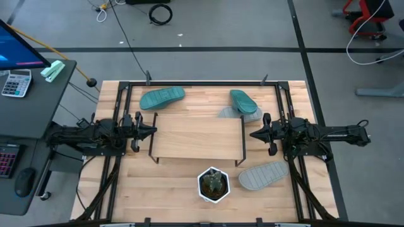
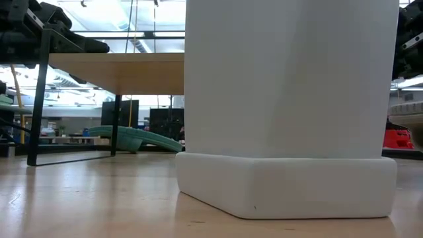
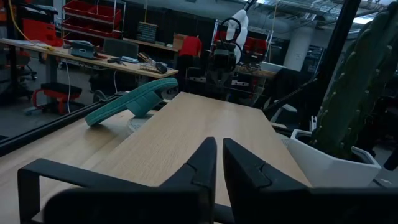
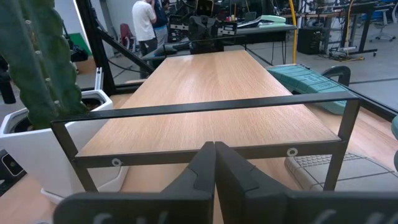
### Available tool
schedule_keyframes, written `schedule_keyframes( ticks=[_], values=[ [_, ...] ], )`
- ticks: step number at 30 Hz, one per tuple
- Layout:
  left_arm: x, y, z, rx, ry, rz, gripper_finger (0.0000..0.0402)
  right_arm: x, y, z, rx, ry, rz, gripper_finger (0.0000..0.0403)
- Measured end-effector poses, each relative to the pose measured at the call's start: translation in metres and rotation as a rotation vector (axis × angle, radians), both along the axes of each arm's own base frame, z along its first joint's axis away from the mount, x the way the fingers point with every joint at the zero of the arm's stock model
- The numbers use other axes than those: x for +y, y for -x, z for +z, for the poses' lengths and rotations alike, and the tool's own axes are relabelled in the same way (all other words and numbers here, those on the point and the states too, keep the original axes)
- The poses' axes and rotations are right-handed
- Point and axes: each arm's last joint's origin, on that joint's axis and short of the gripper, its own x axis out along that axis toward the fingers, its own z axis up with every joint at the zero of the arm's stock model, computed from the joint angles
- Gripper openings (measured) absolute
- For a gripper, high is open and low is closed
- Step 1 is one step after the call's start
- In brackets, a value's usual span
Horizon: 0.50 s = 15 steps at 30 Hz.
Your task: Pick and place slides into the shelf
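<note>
A wooden table (image 1: 170, 183) seen from above, with a low shelf (image 1: 197, 135) standing at its centre: a light wooden board on thin black metal legs. Nothing rests on the shelf board.

The left gripper (image 1: 151, 131) sits just off the shelf's left end, pointing toward it. Its two dark fingers (image 3: 202, 165) are drawn almost together, with only a thin slit between the tips, and they hold nothing and touch nothing. The right gripper (image 1: 254, 134) sits just off the shelf's right end, also pointing inward. Its fingers (image 4: 231, 163) are pressed together and are empty, hovering close to the shelf's black frame without touching it.

Four slides lie on the table around the shelf. One teal slide (image 1: 162, 98) lies behind the shelf's left part, sole up. A second teal slide (image 1: 242, 101) lies behind the shelf's right corner, propped on top of a grey slide (image 1: 228, 113) that shows only partly beneath it. Another grey slide (image 1: 263, 175) lies sole up in front of the shelf's right corner, near the right arm.

A white pot with a cactus (image 1: 213, 183) stands in front of the shelf, between the two arms; it fills most of the low view.
</note>
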Motion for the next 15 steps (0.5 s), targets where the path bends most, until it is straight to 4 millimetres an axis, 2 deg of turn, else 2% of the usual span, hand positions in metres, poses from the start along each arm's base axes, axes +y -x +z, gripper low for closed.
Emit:
schedule_keyframes(
  ticks=[7, 15],
  values=[
    [0.0000, 0.0000, 0.0001, 0.000, 0.001, 0.000, 0.0023, 0.0000, 0.0000, 0.0001, 0.000, 0.000, 0.000, 0.0014],
    [0.0000, 0.0000, 0.0001, 0.000, 0.001, 0.000, 0.0035, 0.0000, 0.0000, 0.0001, 0.000, 0.000, -0.001, 0.0014]
  ],
)
